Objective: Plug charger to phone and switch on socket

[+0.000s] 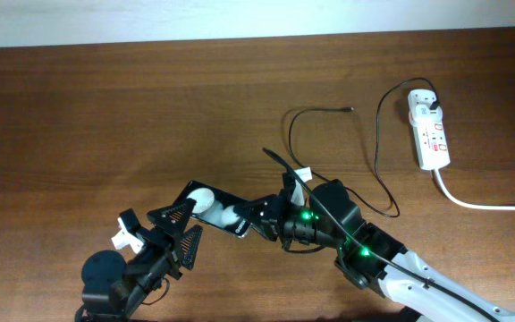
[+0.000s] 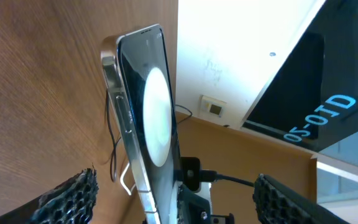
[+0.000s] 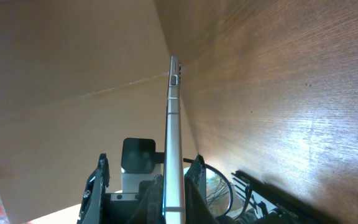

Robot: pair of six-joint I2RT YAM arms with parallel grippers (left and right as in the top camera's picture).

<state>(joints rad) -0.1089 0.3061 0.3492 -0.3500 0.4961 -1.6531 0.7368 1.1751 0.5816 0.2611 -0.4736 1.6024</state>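
While R fingers (image 3: pixel 194 179) clamp phone (image 1: pixel 215 207), L fingers (image 2: pixel 73 194) flank it, spread.

glossy-faced phone (image 2: pixel 148 118) with a satin metal edge above a grained wooden table (image 1: pixel 105 116).

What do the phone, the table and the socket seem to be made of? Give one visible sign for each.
The phone: probably glass face, glossy, with a round white disc on it; silvery, metal-looking edge. The table: wood or wood-look veneer, brown grain lines. The socket: likely white plastic, smooth, uniform.
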